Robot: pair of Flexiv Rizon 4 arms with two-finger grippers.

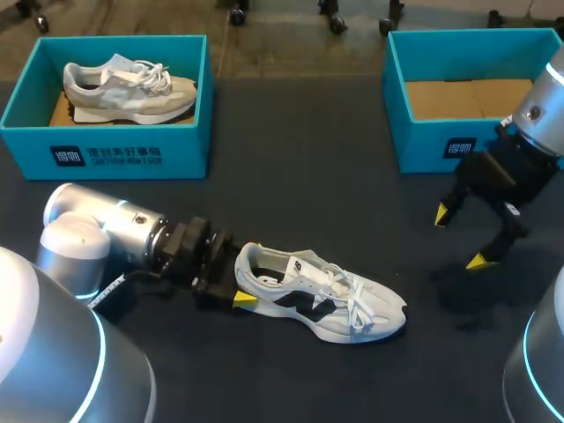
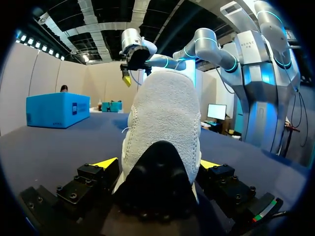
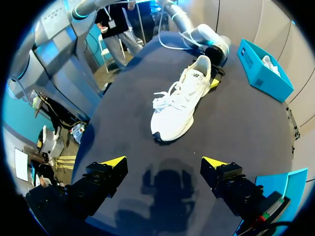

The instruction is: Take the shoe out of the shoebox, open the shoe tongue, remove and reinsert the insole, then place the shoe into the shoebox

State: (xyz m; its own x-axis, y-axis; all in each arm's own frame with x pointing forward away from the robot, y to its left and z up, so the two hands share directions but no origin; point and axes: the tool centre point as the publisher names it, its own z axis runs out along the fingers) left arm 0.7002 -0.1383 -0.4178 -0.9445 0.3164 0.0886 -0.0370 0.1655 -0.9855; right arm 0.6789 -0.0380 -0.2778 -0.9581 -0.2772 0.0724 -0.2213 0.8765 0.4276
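The dark navy table [image 1: 317,185] carries a white and black lace-up sneaker [image 1: 326,295] near its front, an open teal cardboard box [image 1: 115,154] far left, and a second teal box [image 1: 432,145] far right.

Left shoebox [image 1: 26,145], 10 o'clock on table: square black logo [image 1: 67,158] and line of dark print [image 1: 125,157] on front wall, letters too small to read

Right shoebox [image 1: 423,145], 2 o'clock: same kind of square logo [image 1: 460,147] on front wall, right part hidden

Shoe [image 1: 352,308], 6 o'clock: big dark side mark [image 1: 295,304], small dark mark [image 1: 298,263] near tongue, not clear

Left wrist view: grey letters [image 2: 252,46] on robot body, blurry

Nothing sharp enough to read
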